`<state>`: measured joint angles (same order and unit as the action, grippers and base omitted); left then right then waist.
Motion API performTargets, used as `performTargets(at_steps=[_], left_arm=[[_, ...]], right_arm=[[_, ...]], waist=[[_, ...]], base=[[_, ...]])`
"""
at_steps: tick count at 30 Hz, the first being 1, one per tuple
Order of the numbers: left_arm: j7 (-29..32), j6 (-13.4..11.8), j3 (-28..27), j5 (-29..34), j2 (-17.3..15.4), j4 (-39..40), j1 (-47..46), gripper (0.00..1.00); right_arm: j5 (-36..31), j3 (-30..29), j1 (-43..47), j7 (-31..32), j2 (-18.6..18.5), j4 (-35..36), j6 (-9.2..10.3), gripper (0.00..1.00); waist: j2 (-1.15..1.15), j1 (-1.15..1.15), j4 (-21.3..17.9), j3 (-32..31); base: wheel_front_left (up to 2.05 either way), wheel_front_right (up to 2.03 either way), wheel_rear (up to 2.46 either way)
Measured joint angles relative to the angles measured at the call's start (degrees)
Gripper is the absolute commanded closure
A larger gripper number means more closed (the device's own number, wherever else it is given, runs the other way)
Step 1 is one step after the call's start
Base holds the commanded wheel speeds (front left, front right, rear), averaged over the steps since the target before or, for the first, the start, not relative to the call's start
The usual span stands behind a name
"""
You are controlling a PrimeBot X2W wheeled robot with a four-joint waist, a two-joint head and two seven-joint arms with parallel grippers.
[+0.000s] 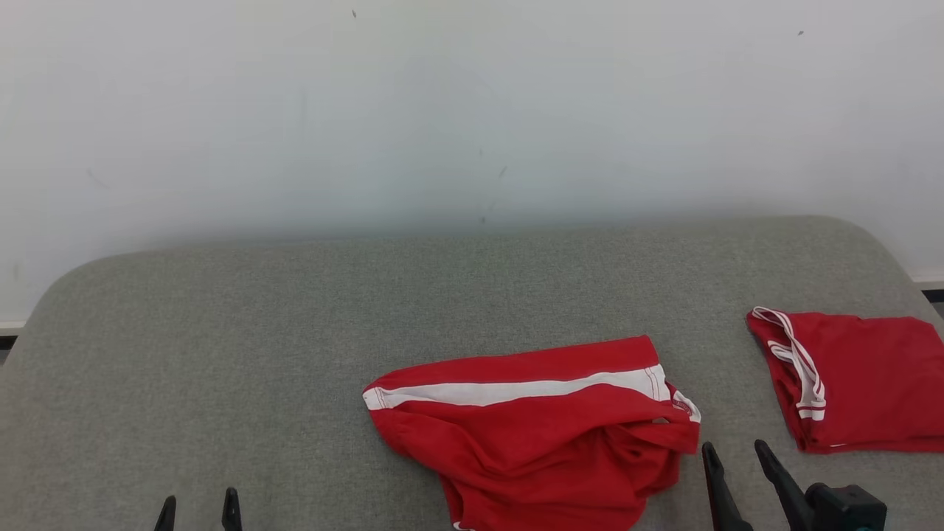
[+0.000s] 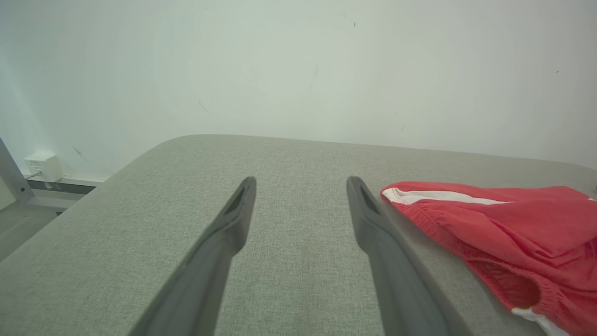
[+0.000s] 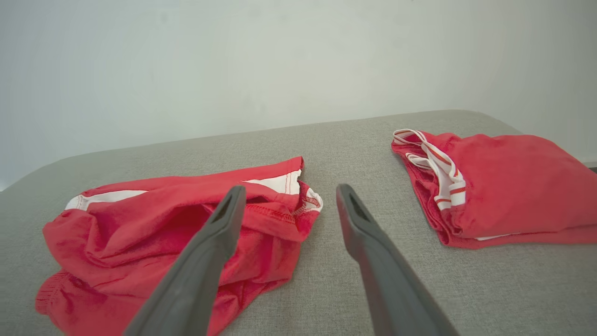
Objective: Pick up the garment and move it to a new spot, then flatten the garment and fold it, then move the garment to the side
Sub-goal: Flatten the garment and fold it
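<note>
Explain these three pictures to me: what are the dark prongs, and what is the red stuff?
These come from a two-armed robot. The top picture looks down from its head; the other two look along each wrist. The dark prongs are its grippers: the left gripper and the right gripper, both open and holding nothing. They hover over a grey padded table. On it lies a crumpled red garment with a white stripe, close to the right gripper. Farther right sits a second red garment, already folded. The crumpled one looks like the next to be picked up.

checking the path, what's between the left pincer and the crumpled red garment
Nothing: bare grey table separates the left pincer from the crumpled red garment, clearest in the left wrist view.
</note>
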<state>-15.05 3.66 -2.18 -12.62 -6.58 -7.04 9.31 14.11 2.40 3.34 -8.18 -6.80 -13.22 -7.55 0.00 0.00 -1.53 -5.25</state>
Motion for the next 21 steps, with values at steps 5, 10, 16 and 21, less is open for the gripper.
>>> performTargets(at_steps=[5, 10, 16, 21], left_arm=[[0.00, 1.31, -0.93, 0.78, 0.96, -0.51, 0.21, 0.00], [0.00, 1.97, -1.35, 1.76, 1.87, -0.97, 0.27, 0.00], [0.00, 2.57, -1.88, 2.14, 2.48, -1.67, 0.23, 0.00], [0.00, 2.96, -2.16, 2.43, 2.71, -2.23, 0.11, 0.00]], right_arm=[[0.07, 1.35, -0.01, 0.04, 0.57, -0.63, 0.00, 0.00], [0.42, 2.03, -0.47, -0.18, 0.63, -1.13, 0.00, 0.00], [0.42, 2.25, -0.91, -0.25, 0.63, -1.18, 0.00, 0.00], [0.42, 2.12, -1.03, -0.41, 0.56, -1.21, 0.00, 0.00]], waist=[[0.00, 0.01, 0.82, -0.26], [0.00, 0.00, 1.43, -0.04], [0.00, 0.00, 1.58, 0.39], [0.00, 0.01, 1.37, 0.71]], base=[[0.00, 0.00, 0.00], [0.00, 0.00, 0.00], [0.00, 0.00, 0.00], [0.00, 0.00, 0.00]])
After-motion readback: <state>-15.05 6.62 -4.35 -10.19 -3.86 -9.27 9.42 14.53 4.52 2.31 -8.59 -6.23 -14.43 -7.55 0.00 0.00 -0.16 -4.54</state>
